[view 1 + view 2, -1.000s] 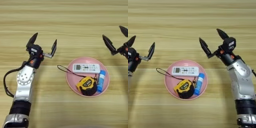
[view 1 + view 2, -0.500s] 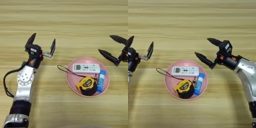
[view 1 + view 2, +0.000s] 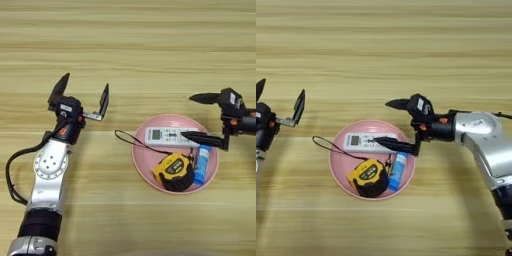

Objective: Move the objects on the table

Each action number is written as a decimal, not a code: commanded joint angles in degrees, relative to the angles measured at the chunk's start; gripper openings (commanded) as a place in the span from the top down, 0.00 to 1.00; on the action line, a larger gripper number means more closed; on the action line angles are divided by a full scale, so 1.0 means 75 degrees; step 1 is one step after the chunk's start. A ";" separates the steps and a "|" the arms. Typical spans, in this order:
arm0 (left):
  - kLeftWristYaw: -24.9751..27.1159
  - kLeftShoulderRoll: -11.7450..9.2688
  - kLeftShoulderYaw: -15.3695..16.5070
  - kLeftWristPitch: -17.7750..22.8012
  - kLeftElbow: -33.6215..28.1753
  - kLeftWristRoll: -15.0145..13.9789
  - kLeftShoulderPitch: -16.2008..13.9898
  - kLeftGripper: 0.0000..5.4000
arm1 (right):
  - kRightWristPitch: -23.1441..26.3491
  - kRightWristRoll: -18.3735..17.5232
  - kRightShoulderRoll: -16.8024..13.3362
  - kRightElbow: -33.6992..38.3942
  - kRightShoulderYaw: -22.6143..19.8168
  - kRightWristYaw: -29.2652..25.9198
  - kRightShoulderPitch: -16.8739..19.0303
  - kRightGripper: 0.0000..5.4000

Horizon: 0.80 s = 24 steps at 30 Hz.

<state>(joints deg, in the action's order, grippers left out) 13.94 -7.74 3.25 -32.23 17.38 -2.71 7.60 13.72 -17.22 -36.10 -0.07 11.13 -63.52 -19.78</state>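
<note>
- Table point(image 3: 130, 45): tan wood planks, fills the whole view. Back half bare, wide open strip in front of the plate too, and bare wood between the two arms.
- Left arm point(image 3: 50, 170): comes up from the bottom-left corner, silver w/ black cable looping off its left side. Well apart from the plate.
- Right arm point(image 3: 481, 145): comes in from the right edge, forearm lying across toward the plate.
- Plate point(image 3: 338, 175): round, pink, mid-table. Holds all three items below, so little bare room inside, mostly at its front-left.
- Left gripper point(image 3: 81, 97): held left of the plate, fingers spread wide, nothing between them.
- Right gripper point(image 3: 388, 122): at the plate's back-right rim, fingers spread wide, holding nothing. One finger point(image 3: 398, 104) behind the rim; other finger point(image 3: 393, 144) reaches in over the remote's right end. Touching or not: can't tell.
- Remote point(image 3: 165, 136): white, flat across the back of the plate.
- Tape measure point(image 3: 174, 171): yellow/black, front of the plate. Its black cord point(image 3: 127, 140) runs out over the left rim onto the table.
- Tube point(image 3: 397, 166): blue w/ white band, along the plate's right side, just beside the tape measure.
</note>
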 commanded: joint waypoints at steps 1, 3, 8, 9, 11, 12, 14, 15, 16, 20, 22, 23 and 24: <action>-0.0095 0.0028 -0.0029 -0.0036 -0.0147 0.0018 -0.0155 0.00 | -0.0003 0.0487 0.0069 -0.0509 0.0445 -0.0234 -0.0578 0.00; -0.0124 0.0041 -0.0023 -0.0036 -0.0197 0.0007 -0.0208 0.00 | -0.0057 0.0658 0.0084 -0.0705 0.0630 -0.0389 -0.0717 0.00; -0.0179 0.0061 -0.0031 0.0012 -0.0351 -0.0015 -0.0300 0.00 | -0.0145 0.1054 0.0154 -0.1217 0.0948 -0.0626 -0.1009 0.00; -0.0183 0.0058 -0.0033 0.0005 -0.0368 -0.0015 -0.0311 0.00 | -0.0192 0.1138 0.0186 -0.1361 0.0994 -0.0636 -0.1068 0.00; -0.0199 0.0059 -0.0012 -0.0028 -0.0301 -0.0030 -0.0296 0.00 | -0.0259 0.1267 0.0261 -0.1627 0.1054 -0.0643 -0.1159 0.00; -0.0206 0.0065 -0.0002 -0.0033 -0.0266 -0.0045 -0.0288 0.00 | -0.0293 0.1321 0.0279 -0.1710 0.1081 -0.0665 -0.1175 0.00; -0.0216 0.0070 -0.0001 -0.0042 -0.0225 -0.0049 -0.0273 0.00 | -0.0374 0.1454 0.0280 -0.1826 0.1148 -0.0726 -0.1166 0.00; -0.0215 0.0070 -0.0007 -0.0047 -0.0218 -0.0046 -0.0264 0.00 | -0.0414 0.1520 0.0265 -0.1872 0.1189 -0.0760 -0.1149 0.00; -0.0213 0.0070 -0.0014 -0.0055 -0.0212 -0.0040 -0.0254 0.00 | -0.0448 0.1576 0.0256 -0.1920 0.1219 -0.0795 -0.1136 0.00; -0.0213 0.0075 -0.0029 -0.0076 -0.0195 -0.0026 -0.0229 0.00 | -0.0530 0.1776 0.0294 -0.2082 0.1316 -0.0860 -0.1096 0.00; -0.0216 0.0082 -0.0035 -0.0098 -0.0180 -0.0020 -0.0234 0.00 | -0.0596 0.1958 0.0324 -0.2186 0.1411 -0.0804 -0.1073 0.00; -0.0218 0.0083 -0.0039 -0.0102 -0.0194 -0.0013 -0.0242 0.00 | -0.0659 0.2069 0.0325 -0.2253 0.1476 -0.0789 -0.1054 0.03; -0.0222 0.0083 -0.0041 -0.0105 -0.0205 -0.0009 -0.0246 0.00 | -0.0712 0.2151 0.0332 -0.2318 0.1529 -0.0800 -0.1038 0.04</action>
<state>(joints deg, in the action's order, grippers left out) 12.58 -7.29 3.13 -32.41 15.69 -2.71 5.49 9.41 -2.74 -33.61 -16.51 21.49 -69.27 -27.27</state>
